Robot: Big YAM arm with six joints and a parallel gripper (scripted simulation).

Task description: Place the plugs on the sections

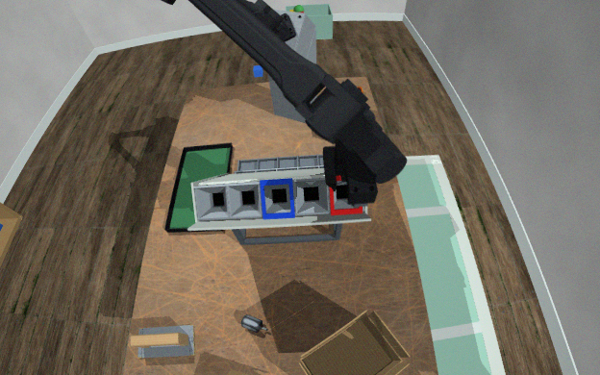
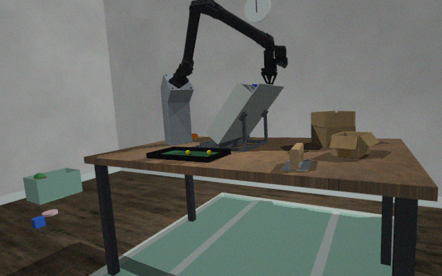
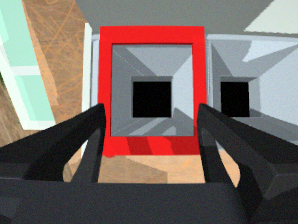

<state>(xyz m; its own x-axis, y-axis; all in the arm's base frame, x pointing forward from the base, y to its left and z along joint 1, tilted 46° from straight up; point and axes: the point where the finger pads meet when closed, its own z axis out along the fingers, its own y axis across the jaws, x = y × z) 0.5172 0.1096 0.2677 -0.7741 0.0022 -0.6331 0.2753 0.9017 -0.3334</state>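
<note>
The sloped funnel rack (image 1: pixel 280 199) stands mid-table on a frame, its grey cover (image 2: pixel 241 113) facing the arm's base. The red-banded funnel (image 1: pixel 347 201) is at its right end and the blue-banded funnel (image 1: pixel 278 198) is in the middle. My gripper (image 2: pixel 269 82) hangs just above the red-banded funnel (image 3: pixel 152 99), open, with nothing between the fingers; the funnel's hole is dark and empty. Two yellow marbles (image 2: pixel 188 152) (image 2: pixel 209 152) lie in the green tray (image 2: pixel 190 155). The row of sections (image 1: pixel 280 163) sits on the arm's side of the rack. A small orange-red piece (image 2: pixel 195 136) lies by the arm's base. I see no blue plug.
An open cardboard box (image 1: pixel 357 346) and a taller one (image 2: pixel 333 127) stand on the table's far side from the arm. A wooden block on a grey plate (image 1: pixel 162 340) and a small metal cylinder (image 1: pixel 252 324) lie near that edge. A blue cube (image 2: pixel 37 222) is on the floor.
</note>
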